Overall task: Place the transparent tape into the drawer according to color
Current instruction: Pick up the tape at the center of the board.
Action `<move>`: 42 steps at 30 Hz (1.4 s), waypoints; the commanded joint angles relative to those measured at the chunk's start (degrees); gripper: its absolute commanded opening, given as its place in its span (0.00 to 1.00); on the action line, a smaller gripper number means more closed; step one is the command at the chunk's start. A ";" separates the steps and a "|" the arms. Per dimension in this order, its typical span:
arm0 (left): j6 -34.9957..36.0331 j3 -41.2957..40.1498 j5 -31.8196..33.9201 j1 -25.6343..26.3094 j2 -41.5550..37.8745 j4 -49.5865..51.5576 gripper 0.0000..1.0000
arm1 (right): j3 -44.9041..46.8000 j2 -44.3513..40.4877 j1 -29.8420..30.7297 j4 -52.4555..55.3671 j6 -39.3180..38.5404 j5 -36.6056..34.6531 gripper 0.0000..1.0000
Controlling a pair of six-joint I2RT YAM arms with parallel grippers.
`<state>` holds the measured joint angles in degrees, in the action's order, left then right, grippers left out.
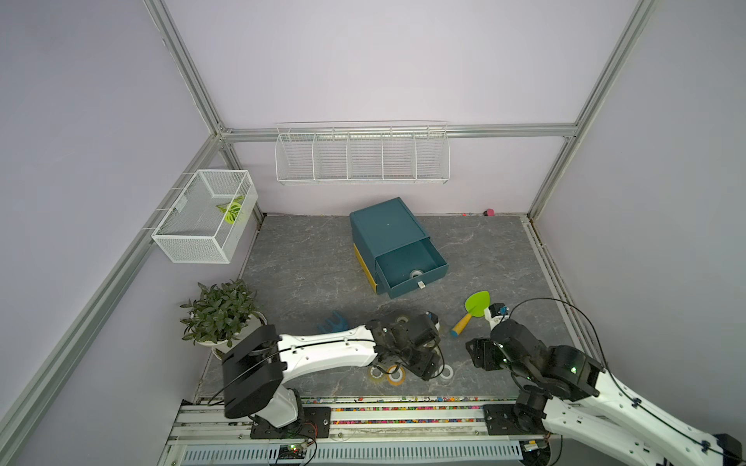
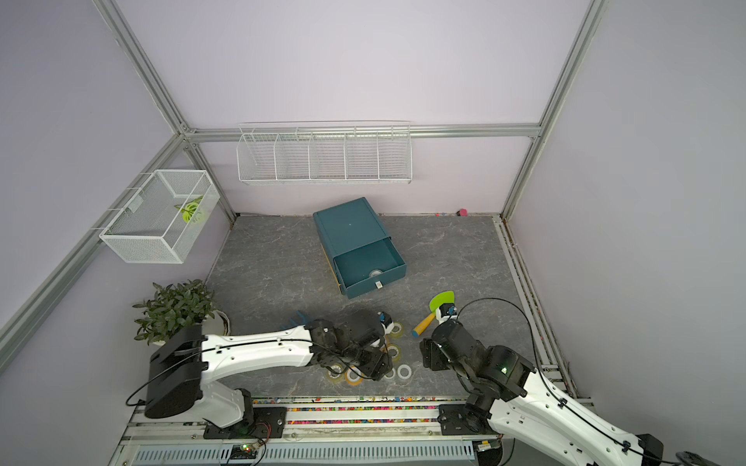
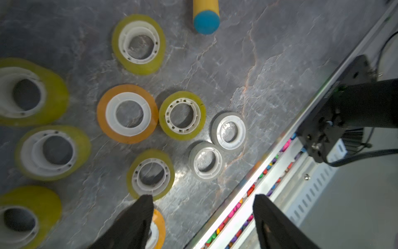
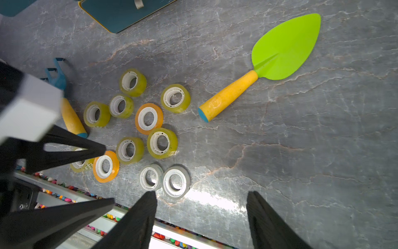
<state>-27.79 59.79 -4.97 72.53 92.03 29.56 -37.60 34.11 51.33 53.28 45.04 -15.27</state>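
Note:
Several transparent tape rolls lie flat in a cluster near the table's front edge: yellow-green ones [image 4: 162, 142], two orange [image 4: 149, 118] [image 4: 106, 167] and two clear whitish [image 4: 175, 181] [image 3: 205, 160]. My left gripper [image 3: 202, 198] hangs open over the cluster's front with nothing between its fingers. One finger covers part of an orange roll [image 3: 159, 224]. My right gripper [image 4: 200, 194] is open over bare table just beside the clear rolls. At mid-table the teal drawer [image 1: 434, 252] is pulled out, and a clear roll [image 1: 415, 274] lies in it.
A toy trowel [image 4: 280, 49] with a green blade and yellow handle lies right of the rolls, and a blue toy rake [image 4: 57, 75] lies to their left. A potted plant [image 1: 220, 314] stands front left. The front rail [image 4: 64, 196] borders the rolls. Wire baskets [image 1: 202, 218] [image 1: 361, 157] hang on the walls.

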 commanded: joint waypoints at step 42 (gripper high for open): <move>9.26 13.11 8.05 4.54 23.01 13.99 0.51 | -1.52 -4.47 0.25 4.64 2.84 -4.74 0.72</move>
<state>-18.50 74.85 2.37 76.90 111.68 41.10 -38.26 30.35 51.35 56.53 46.94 -18.22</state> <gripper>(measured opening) 0.520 0.720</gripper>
